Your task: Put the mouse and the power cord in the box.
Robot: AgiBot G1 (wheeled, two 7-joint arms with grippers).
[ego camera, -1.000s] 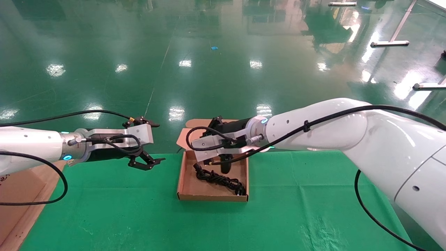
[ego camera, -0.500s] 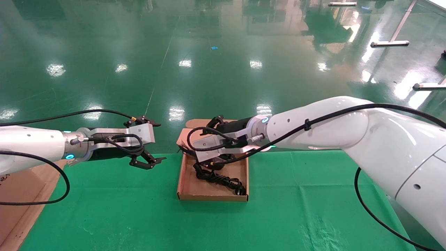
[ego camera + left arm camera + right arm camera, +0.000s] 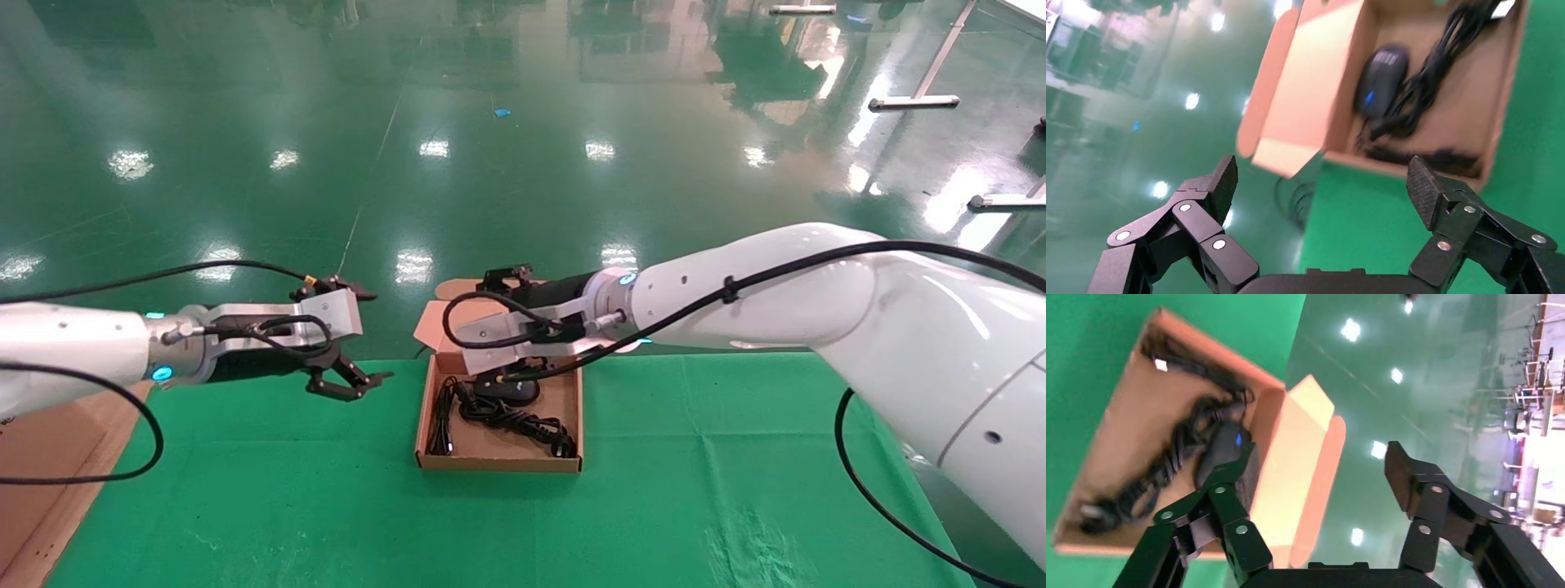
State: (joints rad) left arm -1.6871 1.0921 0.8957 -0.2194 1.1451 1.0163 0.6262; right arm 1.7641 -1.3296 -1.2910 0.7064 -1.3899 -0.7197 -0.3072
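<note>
The brown box (image 3: 498,464) lies open on the green cloth, its flap lid (image 3: 454,315) standing up at the far side. Inside, the black mouse (image 3: 507,390) rests at the back, its bluish spot showing in the right wrist view (image 3: 1223,450). The bundled power cord (image 3: 516,421) lies in front of it, and a thin wire (image 3: 444,416) runs along the box's left wall. My right gripper (image 3: 1321,462) hangs open and empty over the back of the box and the lid. My left gripper (image 3: 369,335) hovers open to the left of the box, holding nothing.
A large cardboard carton (image 3: 49,457) sits at the table's left edge. The green table (image 3: 703,490) ends just behind the box, with glossy green floor beyond. Metal stand legs (image 3: 914,102) stand far off at the right.
The right gripper lowered the mouse into the box, opened and let it go. The mouse's thin wire dropped along the box's left side. The left arm barely moved.
</note>
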